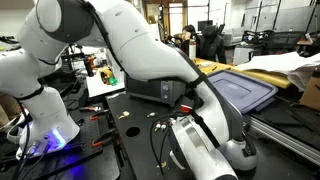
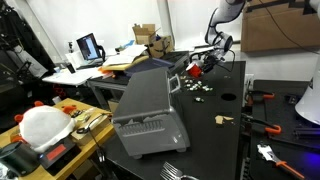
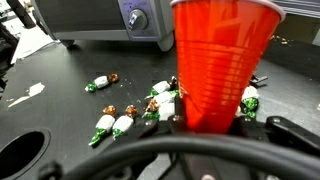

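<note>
Black lab surface (image 3: 50, 100) carries a grey appliance (image 3: 130, 20) beyond the tool (image 3: 213, 126). Tool is clamped on a red plastic cup (image 3: 215, 60), which sits right between its jaws. Green-and-white wrapped candies (image 3: 115, 122) lie scattered beside and behind the tool, with wrapper print too small to read.

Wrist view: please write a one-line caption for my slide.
Red plastic cup held between the jaws over wrapped candies scattered on a black table, a grey appliance with a knob behind.

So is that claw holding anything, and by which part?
Yes, the gripper holds a red plastic cup, clamped at its narrow end, near the base.
</note>
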Motion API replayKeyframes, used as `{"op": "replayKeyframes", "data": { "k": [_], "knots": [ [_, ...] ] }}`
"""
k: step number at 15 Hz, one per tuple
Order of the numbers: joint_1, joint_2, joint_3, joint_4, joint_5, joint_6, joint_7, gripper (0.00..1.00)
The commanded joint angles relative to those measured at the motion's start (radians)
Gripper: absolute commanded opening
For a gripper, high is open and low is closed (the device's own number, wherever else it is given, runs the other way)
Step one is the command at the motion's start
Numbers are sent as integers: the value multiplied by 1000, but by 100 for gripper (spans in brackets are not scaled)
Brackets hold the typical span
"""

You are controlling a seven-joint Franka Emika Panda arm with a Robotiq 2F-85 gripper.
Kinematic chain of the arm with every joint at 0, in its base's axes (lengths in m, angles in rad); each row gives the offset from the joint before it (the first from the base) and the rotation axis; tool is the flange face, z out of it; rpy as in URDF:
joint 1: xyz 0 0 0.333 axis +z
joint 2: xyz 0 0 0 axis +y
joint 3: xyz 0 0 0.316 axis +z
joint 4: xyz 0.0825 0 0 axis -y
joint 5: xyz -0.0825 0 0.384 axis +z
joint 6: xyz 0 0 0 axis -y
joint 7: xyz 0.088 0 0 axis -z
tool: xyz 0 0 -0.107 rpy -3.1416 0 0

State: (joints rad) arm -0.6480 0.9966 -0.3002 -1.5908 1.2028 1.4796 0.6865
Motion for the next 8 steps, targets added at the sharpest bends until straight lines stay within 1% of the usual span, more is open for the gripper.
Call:
{"op": "replayKeyframes", "data": {
  "k": [1,8],
  "knots": [
    [-16,53,13,69,13,-39,-36,7],
    [-39,83,10,132,12,-31,-42,7]
  ]
}}
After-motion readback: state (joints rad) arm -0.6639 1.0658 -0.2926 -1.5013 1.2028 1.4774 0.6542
